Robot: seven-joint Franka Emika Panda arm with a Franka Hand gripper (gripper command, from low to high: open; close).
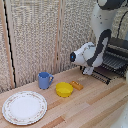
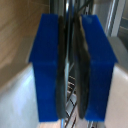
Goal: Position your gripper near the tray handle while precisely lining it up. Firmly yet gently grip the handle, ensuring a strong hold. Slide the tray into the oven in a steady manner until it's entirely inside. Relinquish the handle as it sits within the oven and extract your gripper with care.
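Note:
The oven [image 1: 119, 50] stands at the exterior view's right, dark with silvery trim. The tray [image 1: 109, 64], a dark wire rack, sticks out of it toward the table. The tray handle [image 1: 101, 75] is the thin bar along the rack's outer edge. My gripper [image 1: 89, 71] sits at the end of that bar nearest the wall. In the wrist view the blue fingers [image 2: 47, 65] stand almost together, with the gripper [image 2: 71, 65] closed on a thin metal bar [image 2: 70, 12]. Wire bars [image 2: 74, 97] show behind the gap.
On the wooden table are a blue mug [image 1: 45, 80], a yellow bowl [image 1: 64, 89], a small orange object [image 1: 77, 85] and a round white plate [image 1: 24, 107]. A woven screen [image 1: 40, 35] stands behind. The white arm [image 1: 102, 30] rises at the exterior view's right.

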